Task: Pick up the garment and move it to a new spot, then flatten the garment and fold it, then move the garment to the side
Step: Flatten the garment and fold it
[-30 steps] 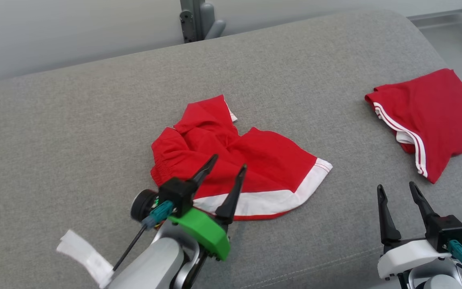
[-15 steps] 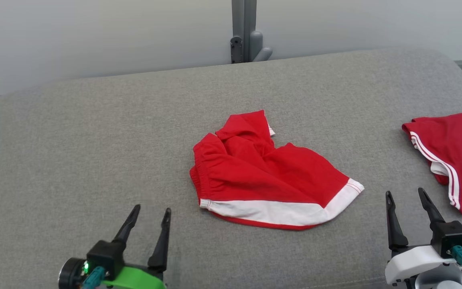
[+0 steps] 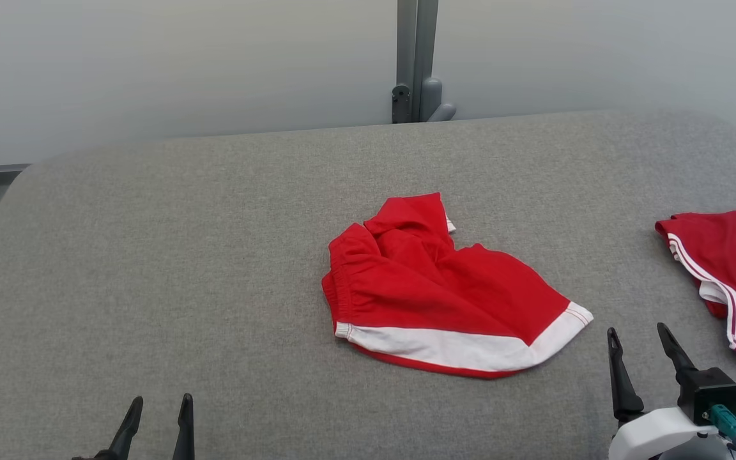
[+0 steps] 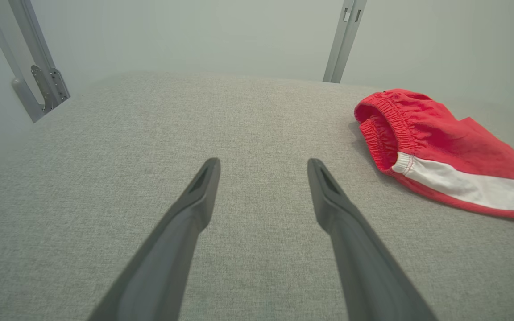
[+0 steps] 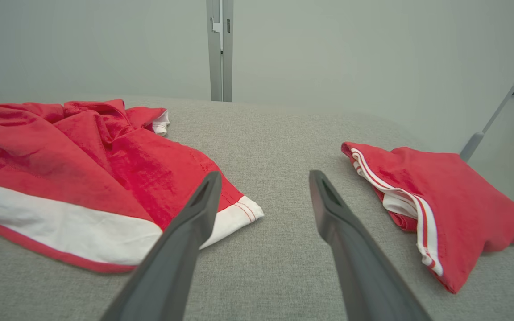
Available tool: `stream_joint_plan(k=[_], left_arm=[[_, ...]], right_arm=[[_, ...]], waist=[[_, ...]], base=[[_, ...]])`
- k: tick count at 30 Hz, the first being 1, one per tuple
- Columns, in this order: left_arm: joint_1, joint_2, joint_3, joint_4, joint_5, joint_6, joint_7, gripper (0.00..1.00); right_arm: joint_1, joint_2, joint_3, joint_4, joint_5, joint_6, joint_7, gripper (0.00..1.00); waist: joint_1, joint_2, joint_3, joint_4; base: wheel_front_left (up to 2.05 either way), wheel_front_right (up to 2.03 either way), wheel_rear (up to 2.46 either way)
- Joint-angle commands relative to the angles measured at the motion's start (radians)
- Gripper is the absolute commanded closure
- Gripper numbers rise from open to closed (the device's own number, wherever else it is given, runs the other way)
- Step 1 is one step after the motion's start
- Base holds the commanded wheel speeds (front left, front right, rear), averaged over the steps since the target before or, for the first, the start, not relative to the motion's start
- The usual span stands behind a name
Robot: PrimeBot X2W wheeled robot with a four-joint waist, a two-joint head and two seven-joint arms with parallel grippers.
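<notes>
Both released, empty — left pincer well clear of crumpled red shorts, right pincer near them — not touching.

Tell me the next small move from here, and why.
Probably ease the right gripper forward and left onto the white hem corner of the shorts. They lie crumpled, not yet flattened. That gripper is open, empty and close to the corner, while the left gripper, also open, sits farther off.

There are two red cloth garments, crumpled white-banded shorts and a folded white-striped piece, one grey fabric surface, one grey metal post and two dark-fingered grippers, the left gripper and the right gripper
</notes>
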Motion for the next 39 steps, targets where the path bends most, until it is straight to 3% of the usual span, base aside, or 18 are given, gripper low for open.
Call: stream_joint_plan(k=[1, 14, 23, 28, 35, 39], left_arm=[[0.02, -0.01, 0.016, 0.004, 0.024, -0.014, 0.0, 0.0], [0.038, -0.063, 0.101, 0.018, 0.086, -0.049, 0.0, 0.0], [0.02, -0.064, 0.12, 0.002, 0.096, -0.051, 0.0, 0.0], [-0.029, -0.046, 0.059, -0.011, 0.075, -0.052, 0.0, 0.0], [-0.208, 0.005, -0.141, 0.051, -0.018, -0.052, 0.057, 0.0], [-0.315, 0.034, -0.253, 0.098, -0.073, -0.052, 0.087, 0.0]], right_arm=[[0.013, -0.002, 0.02, 0.01, 0.01, -0.002, 0.0, 0.0], [0.003, -0.002, 0.038, 0.04, 0.019, -0.002, 0.0, 0.0], [-0.008, -0.008, 0.053, 0.041, 0.004, -0.002, 0.0, 0.0], [-0.08, -0.093, 0.132, 0.092, 0.031, -0.002, 0.011, 0.0], [-0.278, -0.267, 0.316, 0.175, 0.112, -0.002, 0.243, 0.0], [-0.342, -0.322, 0.424, 0.207, 0.189, -0.002, 0.331, 0.0]], waist=[[0.0, 0.0084, -0.007, 0.004], [0.0, 0.0084, -0.022, 0.001], [0.0, 0.0084, -0.009, -0.01], [0.0, 0.0084, 0.033, -0.025], [0.0, 0.0084, 0.144, -0.033], [0.0, 0.0084, 0.193, -0.025]], base=[[0.0, 0.0, 0.0], [0.0, 0.0, 0.0], [0.0, 0.0, 0.0], [0.0, 0.0, 0.0], [0.0, 0.0, 0.0], [0.0, 0.0, 0.0]])
